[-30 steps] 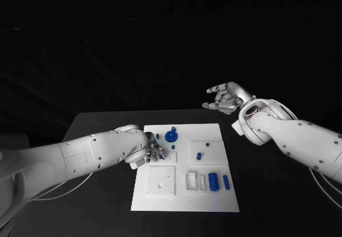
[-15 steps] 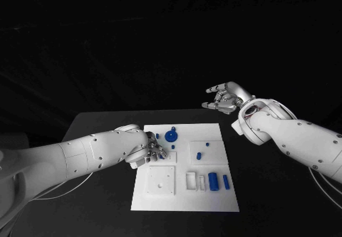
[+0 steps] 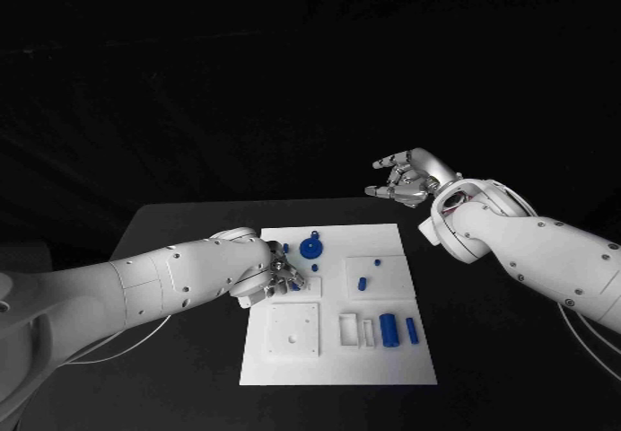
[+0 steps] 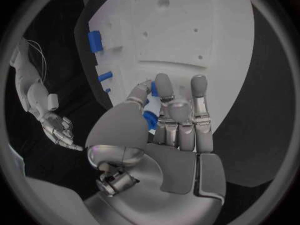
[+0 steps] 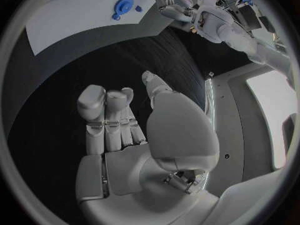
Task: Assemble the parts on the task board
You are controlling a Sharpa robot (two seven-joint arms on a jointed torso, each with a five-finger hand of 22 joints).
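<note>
The flat white plastic task board lies in the middle of the black table. The left hand is down on the board near its left edge. Its fingers are curled around a small blue plastic piece, and it holds that piece just over the board.

The right hand is up in the air past the far right corner of the board, well apart from it. Its fingers are spread a little and it holds nothing.

A round blue disc with a knob sits near the far edge of the board, just beyond the left hand. Two tiny blue pegs stand to the right of it, and a short blue block lies in front of them. Near the front right corner, a fat blue cylinder and a thin blue bar lie side by side. A square white raised tile sits near the front left corner.
</note>
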